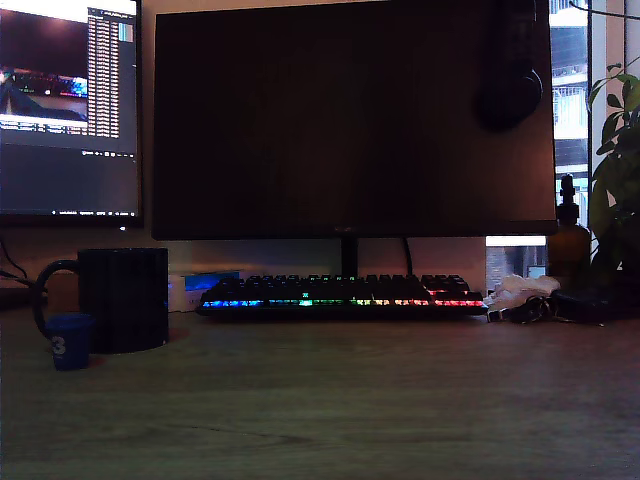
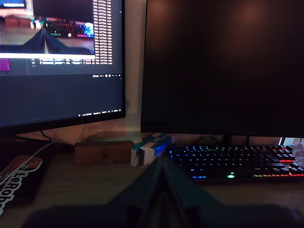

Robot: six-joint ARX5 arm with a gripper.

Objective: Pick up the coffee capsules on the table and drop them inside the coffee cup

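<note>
Blue capsule (image 1: 70, 340) touching black mug (image 1: 124, 299) on table (image 1: 350, 400), tool (image 2: 164, 190) blurred, state unclear

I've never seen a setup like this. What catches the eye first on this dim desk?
The keyboard glowing in rainbow colours, under the big dark monitor in the middle of the exterior view. Next, at the exterior view's left, a black coffee cup with a small dark blue capsule in front of it. In the wrist view, the blurred pincer points towards the keyboard.

Wood-grain table (image 1: 330, 400): mug (image 1: 125, 298), capsule (image 1: 69, 340), keyboard (image 1: 340, 295)
</note>
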